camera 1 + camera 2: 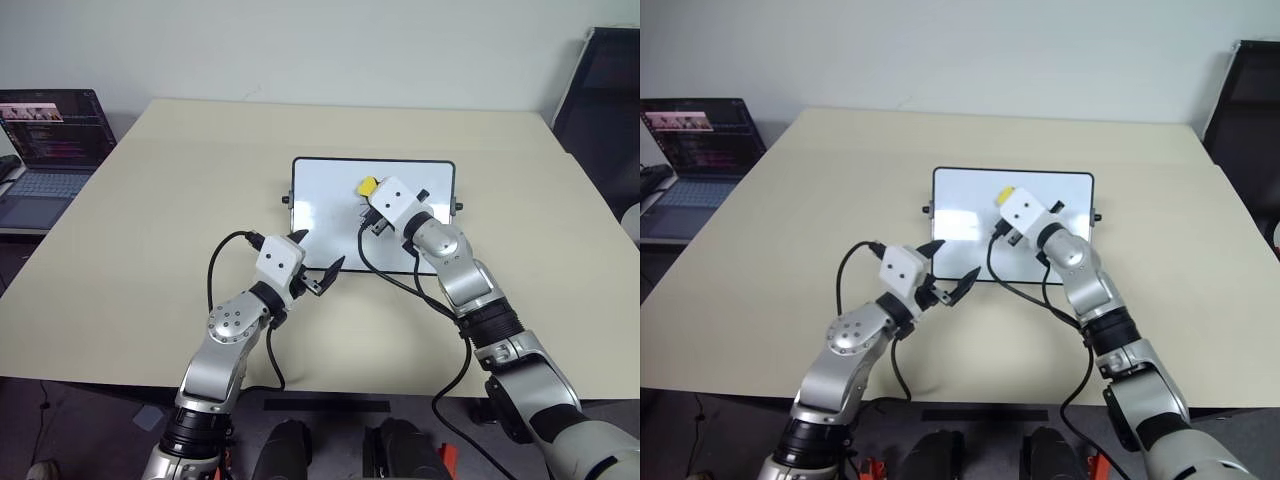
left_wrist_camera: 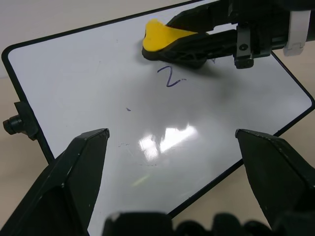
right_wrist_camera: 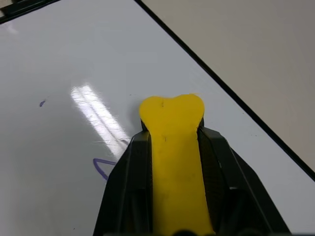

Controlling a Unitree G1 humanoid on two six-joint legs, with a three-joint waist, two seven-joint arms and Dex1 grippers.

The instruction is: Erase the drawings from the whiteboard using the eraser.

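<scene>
Right pincer point(image 3: 172, 147) pinches eraser point(image 3: 172, 118) seemingly touching whiteboard point(image 2: 74, 83).

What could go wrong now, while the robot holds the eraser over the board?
1. The right gripper pinches the yellow eraser, so it may slip or wipe unevenly.
2. The "Z" mark lies beside the eraser; a stroke could miss it.
3. The left gripper is open near the whiteboard edge and does not hold it, so the board may slide.

Left gripper point(image 2: 172, 147) open above whiteboard point(image 2: 88, 78); right gripper point(image 2: 189, 42) clamps yellow eraser point(image 2: 160, 34) beside "Z" mark point(image 2: 170, 77).
</scene>
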